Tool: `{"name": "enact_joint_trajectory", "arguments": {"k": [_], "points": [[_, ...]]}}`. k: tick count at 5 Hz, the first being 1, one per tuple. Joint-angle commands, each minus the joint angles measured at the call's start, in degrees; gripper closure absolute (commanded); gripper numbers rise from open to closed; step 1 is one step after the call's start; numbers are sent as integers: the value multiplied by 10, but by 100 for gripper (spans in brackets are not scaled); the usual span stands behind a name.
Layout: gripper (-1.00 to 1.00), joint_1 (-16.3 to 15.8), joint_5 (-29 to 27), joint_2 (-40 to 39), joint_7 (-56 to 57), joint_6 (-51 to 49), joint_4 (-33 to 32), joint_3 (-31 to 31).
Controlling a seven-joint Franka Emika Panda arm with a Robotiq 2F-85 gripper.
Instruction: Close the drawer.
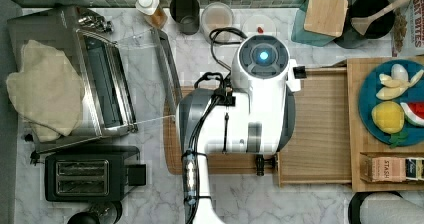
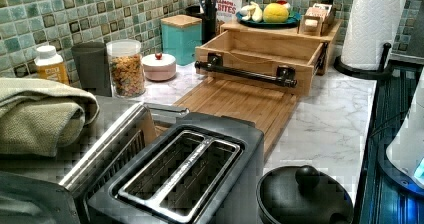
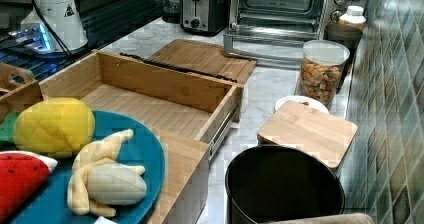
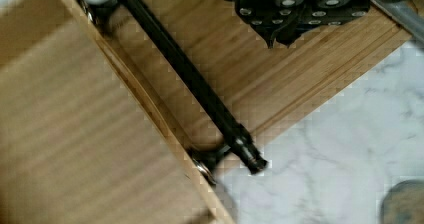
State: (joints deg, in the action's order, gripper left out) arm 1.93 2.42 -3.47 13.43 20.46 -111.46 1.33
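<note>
The drawer (image 1: 320,129) is a light wood tray with low rim walls, pulled well out of the wooden stand (image 1: 357,179) that carries the fruit plate. It also appears as the drawer (image 2: 260,49), the drawer (image 3: 145,109) and the drawer (image 4: 75,134), and it is empty. A black bar handle (image 2: 245,73) runs across its front, seen close up as the handle (image 4: 190,79). My gripper (image 4: 280,40) hangs shut above the bamboo cutting board (image 4: 300,79), a short way from the handle and not touching it. In the top view the arm's white body (image 1: 250,99) covers the drawer front.
The cutting board (image 2: 240,104) lies flat right before the drawer front. A toaster oven (image 1: 95,79) with its door down, a towel (image 1: 42,86) and a toaster (image 1: 82,176) stand at the top view's left. Jars (image 2: 125,66), a teal box (image 2: 181,36) and a paper towel roll (image 2: 375,24) line the counter.
</note>
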Motion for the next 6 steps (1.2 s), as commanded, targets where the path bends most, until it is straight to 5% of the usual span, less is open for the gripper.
{"name": "enact_joint_trajectory", "arguments": {"k": [1,3,6], "points": [[100,-19,-15,40,193,51,-90,-26],[100,-12,19,31,279,165,-176,-20],[100,4,49,-3,325,260,-218,-6]]}}
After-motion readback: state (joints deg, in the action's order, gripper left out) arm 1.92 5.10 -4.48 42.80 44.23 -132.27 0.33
